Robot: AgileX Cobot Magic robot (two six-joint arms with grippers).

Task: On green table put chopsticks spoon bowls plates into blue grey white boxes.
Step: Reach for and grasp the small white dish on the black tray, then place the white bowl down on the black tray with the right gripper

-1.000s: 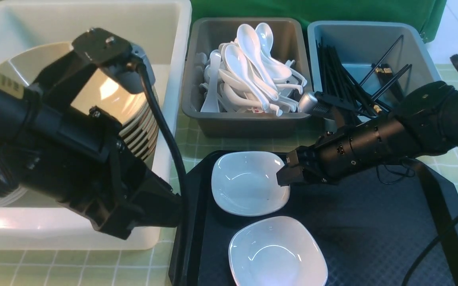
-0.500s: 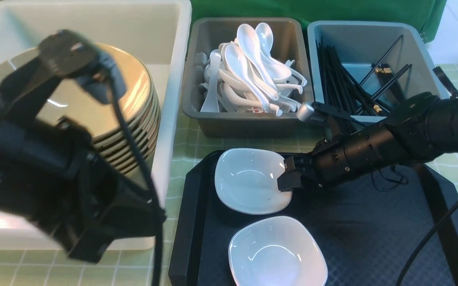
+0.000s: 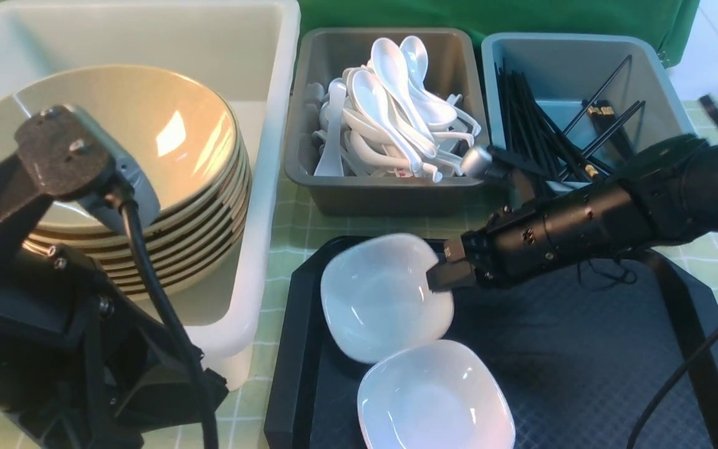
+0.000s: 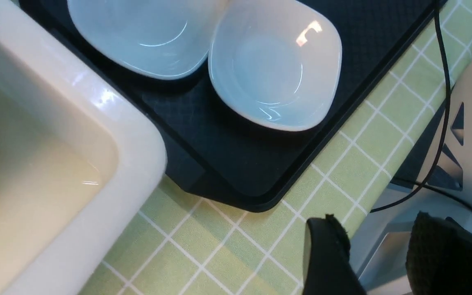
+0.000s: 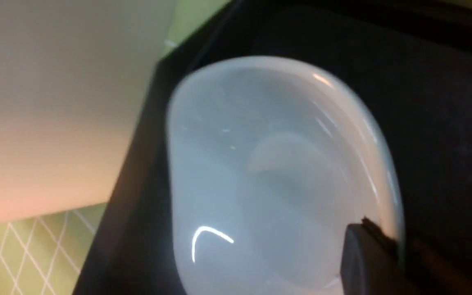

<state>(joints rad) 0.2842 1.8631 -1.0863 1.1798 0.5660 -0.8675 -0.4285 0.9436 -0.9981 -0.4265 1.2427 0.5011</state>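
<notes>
Right gripper (image 3: 435,279): clamped on the right-hand rim of a small glossy white rounded-square plate (image 3: 378,299). The right wrist view shows only one dark finger (image 5: 363,262), lying on that rim. The other finger is hidden by the plate.
Held plate: tilted over the far part of a black textured plastic tray (image 3: 583,374). It is blurred in both views that face it, so its exact lean is hard to read.
Second plate (image 3: 434,402): the same white rounded-square kind, lying flat on the tray nearer the robot. Its near edge is cut off by the front view's lower border. The held plate's edge overlaps its far rim there, and whether the two touch cannot be told.
Left gripper (image 4: 377,233): black padded fingers stand apart with nothing between them, above the pale green gridded table (image 3: 281,249) near the tray's corner. In the front view a fingertip shows beside the white box's near corner.
White box: a large white rectangular plastic tub (image 3: 275,156) at the left holds a stack of wide beige-olive glossy bowls (image 3: 147,143) with dark rims. The left arm covers the stack's near side.
Grey box: a dark grey plastic tub (image 3: 390,196) at the middle back holds a heap of glossy white soup spoons (image 3: 390,100).
Blue box: a dull blue plastic tub (image 3: 552,37) at the right back holds thin black chopsticks (image 3: 530,118). The right arm hides its near wall.
</notes>
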